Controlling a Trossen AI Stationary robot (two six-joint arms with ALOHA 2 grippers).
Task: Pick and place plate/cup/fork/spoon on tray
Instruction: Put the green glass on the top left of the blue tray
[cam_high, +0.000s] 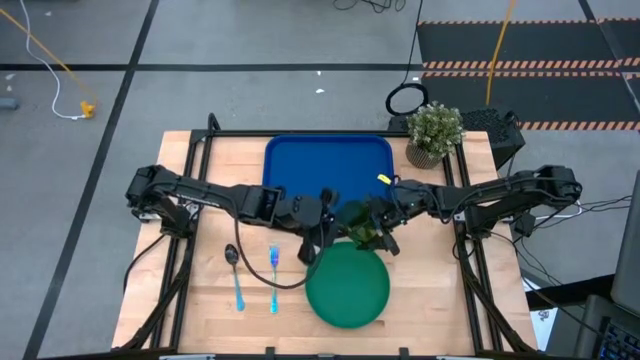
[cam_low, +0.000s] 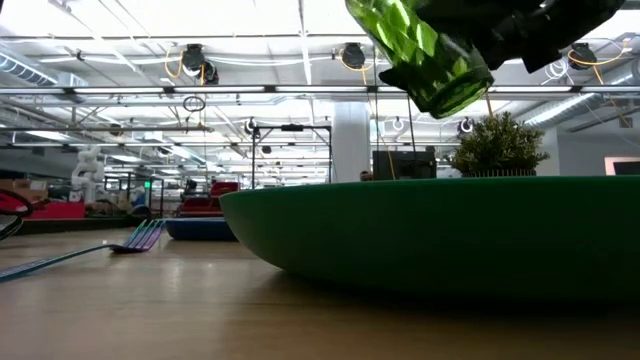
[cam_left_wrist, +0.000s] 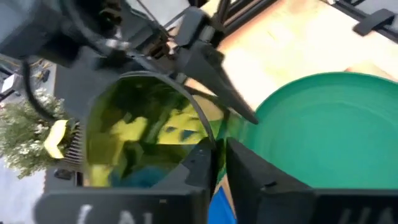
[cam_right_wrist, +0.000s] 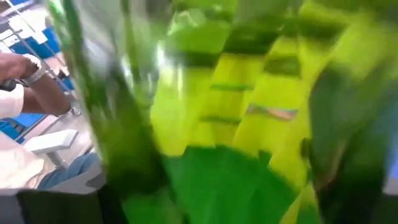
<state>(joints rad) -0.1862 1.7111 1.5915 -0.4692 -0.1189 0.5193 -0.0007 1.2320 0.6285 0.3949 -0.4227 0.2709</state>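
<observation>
The dark-green cup (cam_high: 358, 222) hangs tilted in the air between my two grippers, above the far edge of the green plate (cam_high: 347, 285); the low view shows the cup (cam_low: 425, 55) clear of the plate (cam_low: 430, 230). My left gripper (cam_left_wrist: 219, 165) is shut on the cup's rim. My right gripper (cam_high: 378, 226) comes from the right and is shut on the cup, which fills its wrist view (cam_right_wrist: 236, 112). The blue tray (cam_high: 300, 165) lies beyond them. The spoon (cam_high: 234, 270) and the fork (cam_high: 274, 278) lie flat on the table at the near left. My left gripper pinches the cup's rim (cam_left_wrist: 208, 134), one finger inside the mouth and one outside. It comes from the table's left. The cup is lifted clear and tilted. My right gripper holds the cup by its wall from the table's right; one finger (cam_left_wrist: 214, 78) lies along the outside. The cup itself hides the place of contact in the right wrist view. The cup is in the air, tilted, its base (cam_low: 450, 95) toward the plate.
A potted plant (cam_high: 434, 132) stands at the far right corner, beside the tray. A person's arm (cam_right_wrist: 25, 87) shows in the room beyond the table. Bare wood lies at the near left around the cutlery.
</observation>
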